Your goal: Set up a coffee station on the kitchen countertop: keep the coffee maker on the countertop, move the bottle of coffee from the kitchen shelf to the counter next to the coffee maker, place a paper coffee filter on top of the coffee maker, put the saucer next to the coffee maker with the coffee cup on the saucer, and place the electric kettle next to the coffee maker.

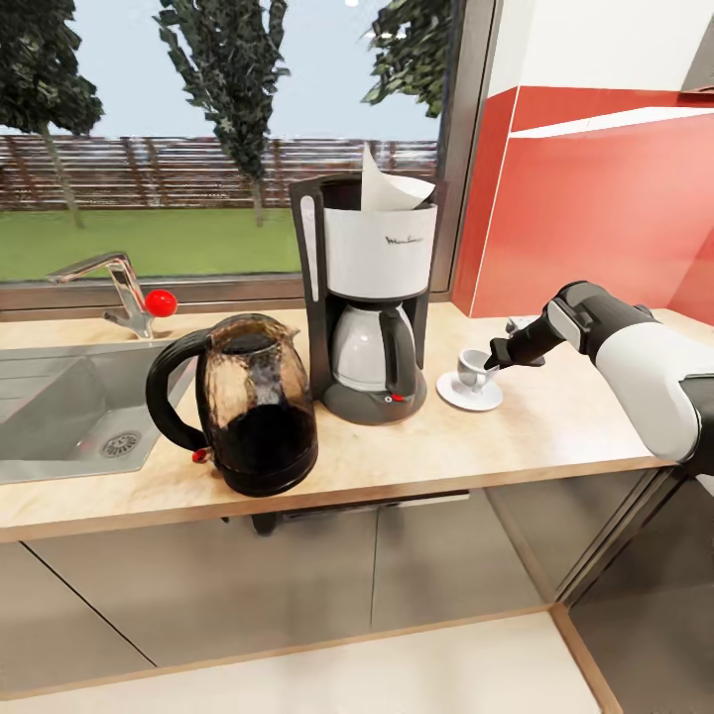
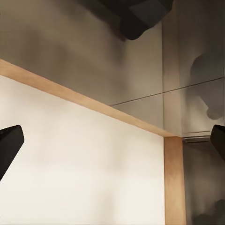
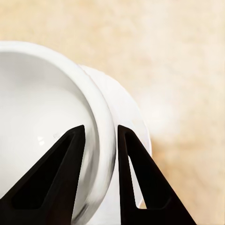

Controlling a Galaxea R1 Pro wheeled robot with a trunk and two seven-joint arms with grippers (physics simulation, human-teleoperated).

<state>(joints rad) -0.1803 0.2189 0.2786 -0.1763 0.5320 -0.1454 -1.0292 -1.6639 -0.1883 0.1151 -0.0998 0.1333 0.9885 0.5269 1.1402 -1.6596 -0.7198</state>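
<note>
Head view: high, facing forward and down over the countertop [image 1: 496, 436] toward the window [image 1: 218, 129]; mid range.
Left wrist view: low, facing pale floor [image 2: 84, 164] and dark cabinets [image 2: 93, 51]; near.
Right wrist view: straight down, very close on cup [image 3: 47, 122] and saucer [image 3: 124, 108].
Shared: head and right wrist views, cup [image 1: 470, 369], saucer [image 1: 470, 393], countertop.

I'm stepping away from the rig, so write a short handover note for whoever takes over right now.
Right gripper: fingers straddle the rim of the tiny white coffee cup, which sits on the small round white saucer; whether it has let go is unclear.
Left gripper: open, holding nothing, beside the dark grey cabinets.
On the pale beige countertop: tall black coffee maker with the white paper filter on top, glossy dark kettle beside it, saucer on its other side.
Left: release the cup; the bottle of coffee isn't placed yet.
</note>
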